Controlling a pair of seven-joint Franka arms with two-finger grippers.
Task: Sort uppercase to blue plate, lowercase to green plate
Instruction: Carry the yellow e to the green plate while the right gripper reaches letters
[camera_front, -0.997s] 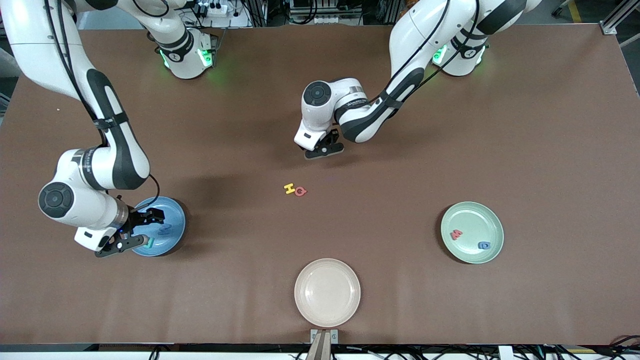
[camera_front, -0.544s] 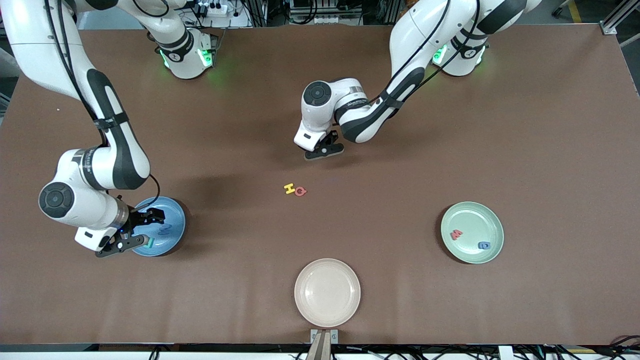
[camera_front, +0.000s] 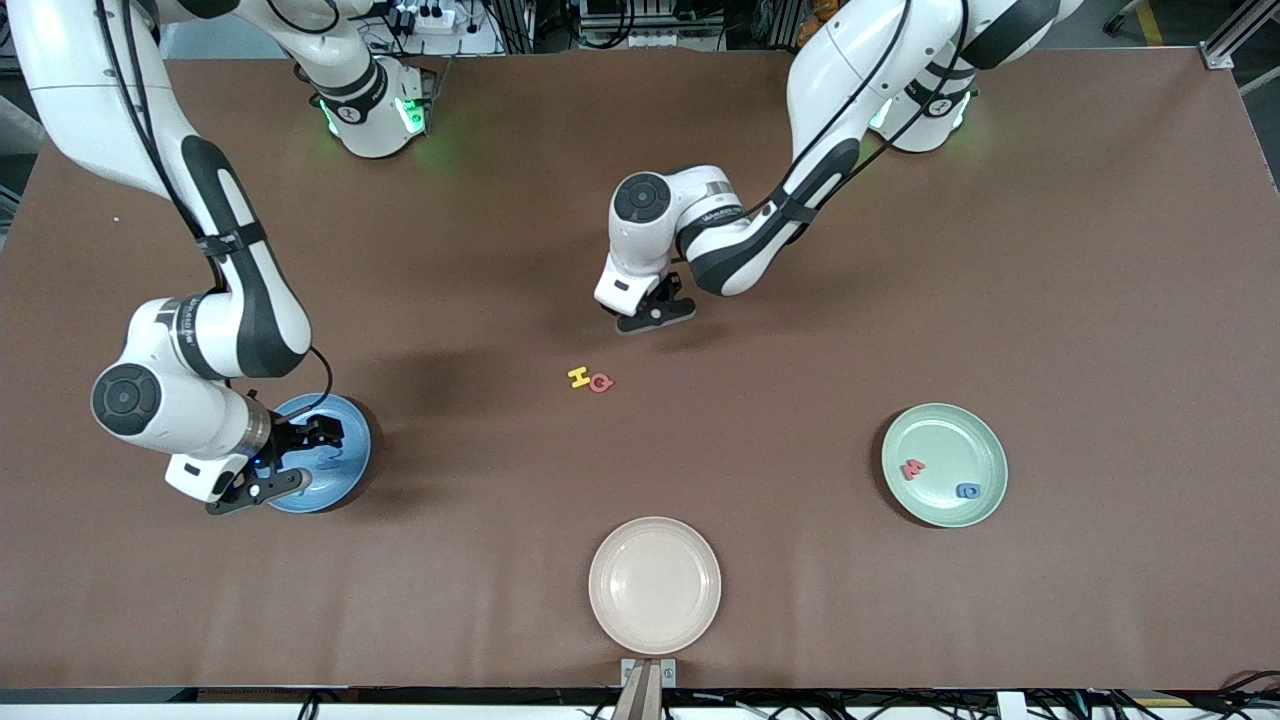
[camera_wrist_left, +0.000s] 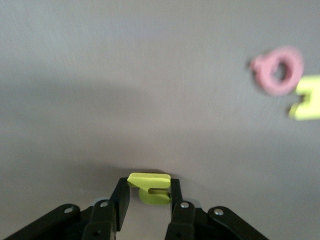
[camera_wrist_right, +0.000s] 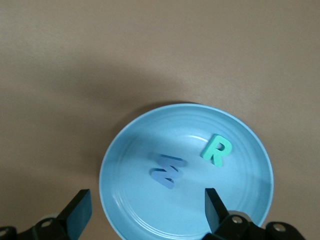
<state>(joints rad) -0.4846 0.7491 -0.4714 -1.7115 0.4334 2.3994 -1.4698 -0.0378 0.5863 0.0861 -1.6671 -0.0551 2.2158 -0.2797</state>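
My left gripper (camera_front: 655, 315) is shut on a yellow lowercase letter (camera_wrist_left: 150, 189), just above the bare table. A yellow H (camera_front: 578, 377) and a red Q (camera_front: 601, 383) lie touching each other on the table close by; the left wrist view also shows the Q (camera_wrist_left: 277, 70) and the H (camera_wrist_left: 306, 97). My right gripper (camera_front: 285, 460) hangs open over the blue plate (camera_front: 352, 440), with nothing between its fingers. On that blue plate (camera_wrist_right: 130, 210) lie a blue M (camera_wrist_right: 169, 170) and a teal R (camera_wrist_right: 217, 149). The green plate (camera_front: 960, 435) holds a red w (camera_front: 912, 468) and a blue letter (camera_front: 968, 490).
An empty cream plate (camera_front: 654, 585) sits at the table edge nearest the front camera, midway between the two coloured plates. Brown table (camera_front: 800, 330) stretches between the plates.
The left gripper's fingers have closed on the yellow letter and it has shifted slightly toward the H and Q. The right gripper has drifted a little over the blue plate, still open.
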